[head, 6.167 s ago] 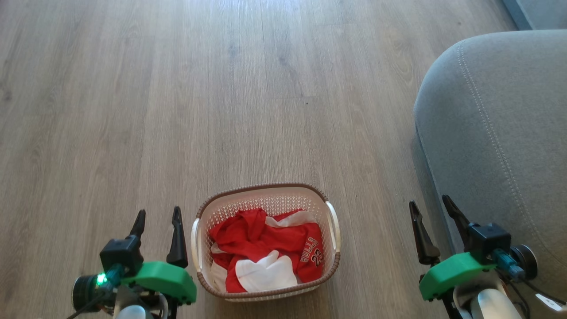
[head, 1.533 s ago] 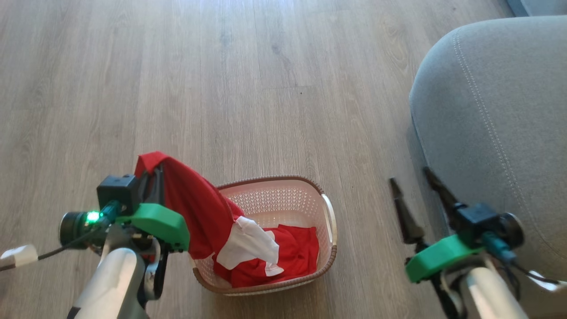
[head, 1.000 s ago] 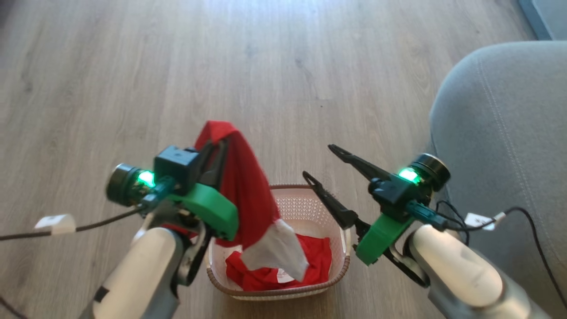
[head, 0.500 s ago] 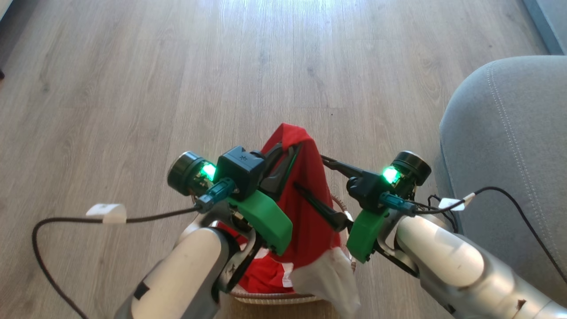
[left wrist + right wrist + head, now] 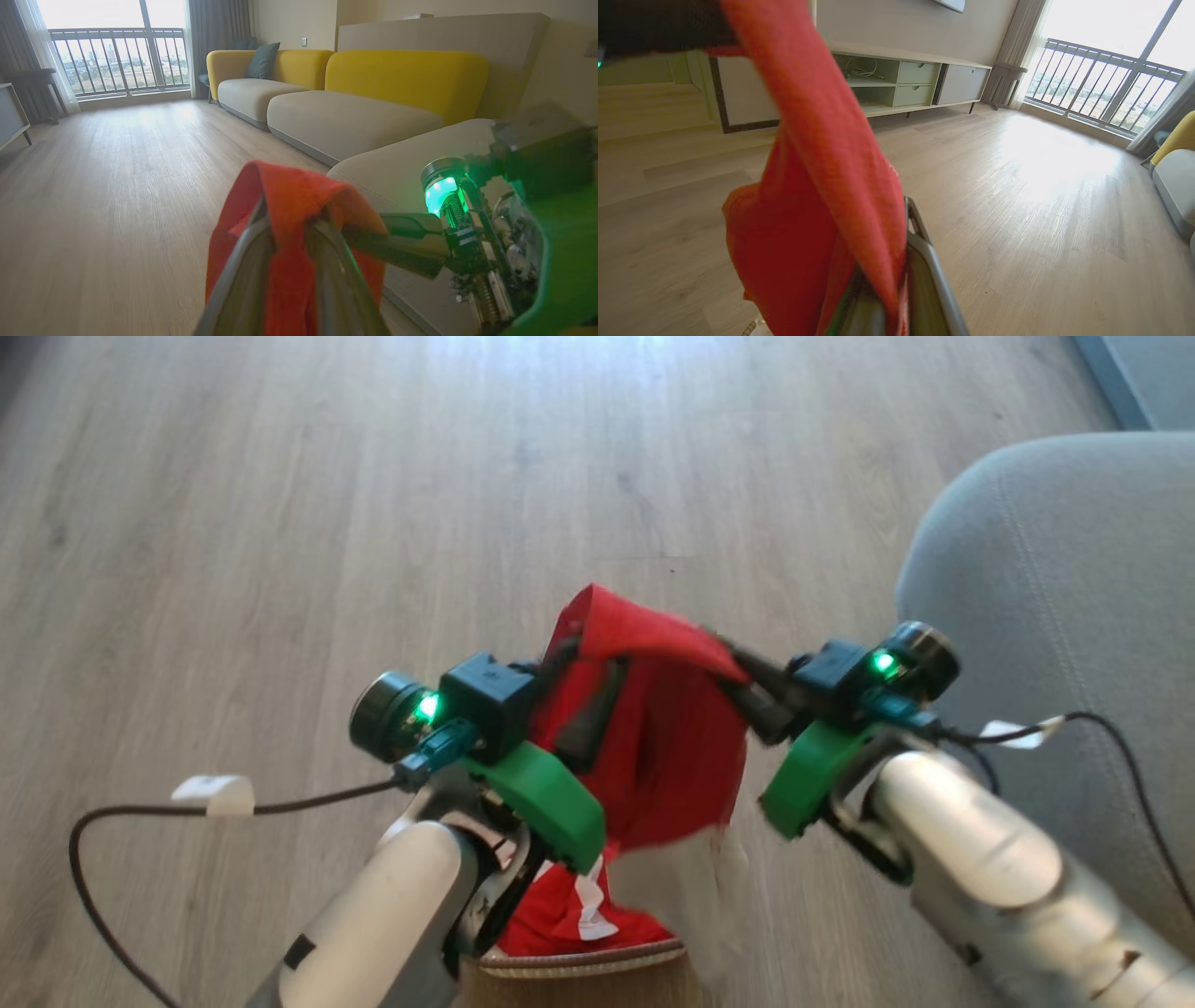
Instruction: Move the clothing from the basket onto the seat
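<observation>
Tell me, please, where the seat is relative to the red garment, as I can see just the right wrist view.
Observer: The seat lies on the robot's right, just past the right claw holding the red garment.
Operator: Thank you. Is anything lying below it?
Observer: Yes, red and white clothing lies in the basket beneath.
Operator: And the other arm?
Observer: The left claw has the garment's fold between its fingers, draped over their tips.

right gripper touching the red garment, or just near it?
Touching. The right wrist view shows the red garment pinched between the shut fingers of the right gripper, with the fabric draping over one finger.
</observation>
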